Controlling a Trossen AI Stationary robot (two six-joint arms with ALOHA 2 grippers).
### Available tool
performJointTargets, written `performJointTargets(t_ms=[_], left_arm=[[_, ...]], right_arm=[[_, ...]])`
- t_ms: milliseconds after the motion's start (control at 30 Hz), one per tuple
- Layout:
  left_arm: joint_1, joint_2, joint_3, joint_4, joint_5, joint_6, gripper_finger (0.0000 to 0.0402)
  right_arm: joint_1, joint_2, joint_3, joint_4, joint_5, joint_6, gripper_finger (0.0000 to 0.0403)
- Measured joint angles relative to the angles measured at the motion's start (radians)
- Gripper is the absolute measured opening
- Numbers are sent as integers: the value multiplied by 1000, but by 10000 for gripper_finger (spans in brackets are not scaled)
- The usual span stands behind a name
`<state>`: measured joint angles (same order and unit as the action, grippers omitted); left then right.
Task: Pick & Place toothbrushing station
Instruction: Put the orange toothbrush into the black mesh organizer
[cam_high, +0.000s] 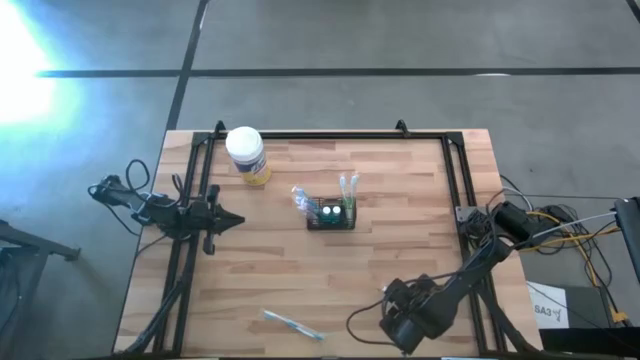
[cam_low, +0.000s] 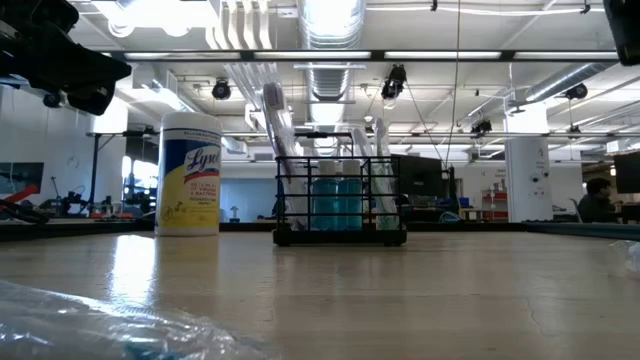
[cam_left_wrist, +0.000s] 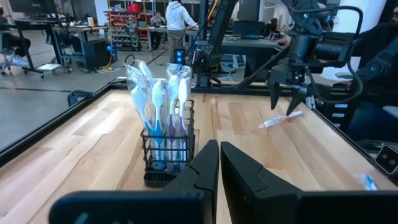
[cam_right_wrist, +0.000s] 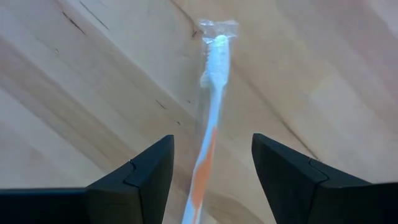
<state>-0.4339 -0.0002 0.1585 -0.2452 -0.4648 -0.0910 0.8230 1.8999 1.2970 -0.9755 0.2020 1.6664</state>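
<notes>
Wood table (cam_high: 400, 250), workshop behind: the station (cam_high: 330, 214) stands upright near the middle, already stocked with wrapped brushes, and the jar (cam_high: 247, 155) sits well apart from it toward the far left corner. The right gripper (cam_right_wrist: 212, 140) hangs at the near right of the table with its jaws half open and nothing in them, straddling a wrapped brush (cam_right_wrist: 208, 124) that lies flat on the boards. The left gripper (cam_left_wrist: 219, 146) waits at the left edge, clenched and empty, pointing at the station. The step in hand looks like picking up that brush, and doing it well means coming straight down with the handle centred between the jaws, closing across the stiff orange part (not the crinkly wrapper at the head), and lifting level so it can later be tipped upright over a compartment. Only the right wrist view shows that the brush runs lengthwise through the gap, slightly slanted; from above the arm hides it, though that view does show a second brush (cam_high: 293, 324) near the front edge. The left wrist view gives the height, with the right gripper clear of the brush. The low view's blurred plastic in the foreground is probably that second brush.
</notes>
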Motion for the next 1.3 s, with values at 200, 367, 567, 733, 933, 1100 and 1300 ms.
performJointTargets(t_ms=[200, 367, 567, 733, 933, 1100, 1300], left_arm=[[0, 0, 0, 0, 0, 0, 23], [0, 0, 0, -1, 0, -9, 23], [0, 0, 0, -1, 0, -10, 23], [0, 0, 0, -2, 0, -11, 23], [0, 0, 0, -2, 0, -10, 23], [0, 0, 0, -2, 0, 7, 23], [0, 0, 0, -3, 0, 8, 23]], right_arm=[[-5, 0, -62, 89, -1, -3, 212], [-6, 0, -90, 94, -4, -2, 212], [-8, -3, -143, 152, -23, -13, 203], [-9, -8, -181, 199, -22, -25, 181], [-12, -12, -162, 184, -19, -82, 112], [-25, -6, -121, 138, -21, -177, 35], [-70, -10, -66, 131, -3, -337, 23]])
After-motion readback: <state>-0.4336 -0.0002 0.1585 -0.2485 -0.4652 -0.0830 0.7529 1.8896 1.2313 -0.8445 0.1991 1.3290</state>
